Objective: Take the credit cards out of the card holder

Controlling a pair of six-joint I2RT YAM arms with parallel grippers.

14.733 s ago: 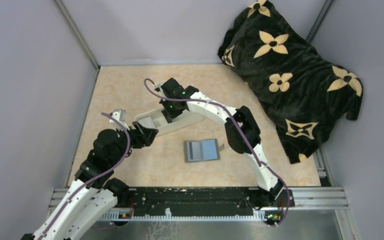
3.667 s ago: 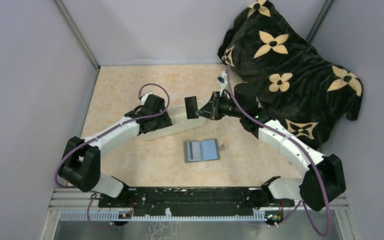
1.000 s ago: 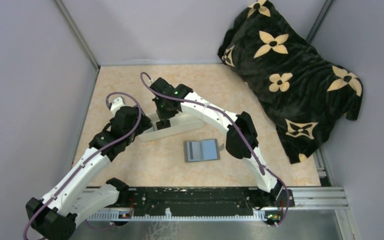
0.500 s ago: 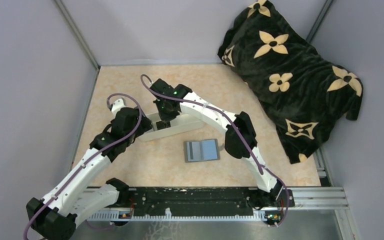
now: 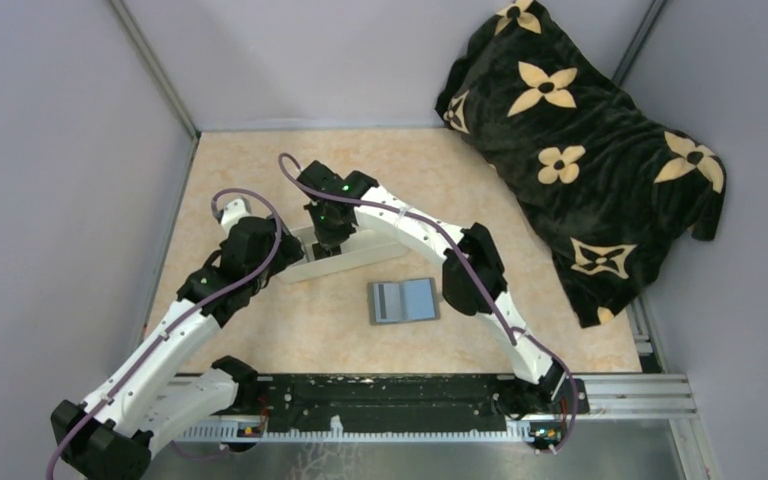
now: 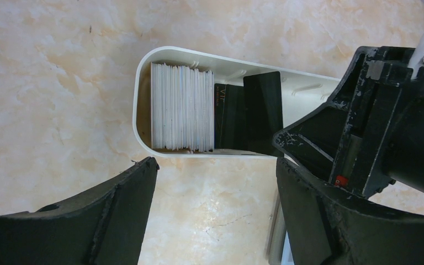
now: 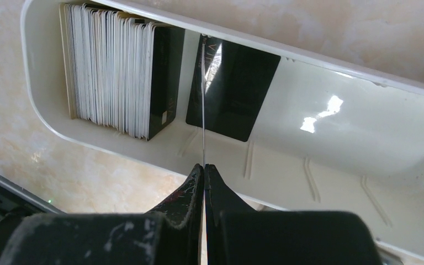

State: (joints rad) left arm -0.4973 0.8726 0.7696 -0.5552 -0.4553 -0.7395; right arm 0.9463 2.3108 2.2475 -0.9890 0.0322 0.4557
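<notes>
While the beige counter fills the middle of the top view, with a black flowered blanket heaped at its far right, the work sits left of centre. A long white tray lies there at a slant. The grey wallet lies open and flat on the counter, just nearer than the tray's right end and apart from it. Whether any card is in its pockets is too small to tell. At the tray's left end a block of pale cards stands on edge, closed by a black one. Beside it a black card lies or leans; I cannot tell which.

Such cards are probably light, stiff and slick, apt to slip or swivel. A firm nip at the middle of one edge looks safest.

The right arm reaches across, and the right hand points down into the tray, its fingers pressed together on a thin card seen edge-on. The left hand hovers just short of the tray's left end, fingers spread wide, holding nothing.
</notes>
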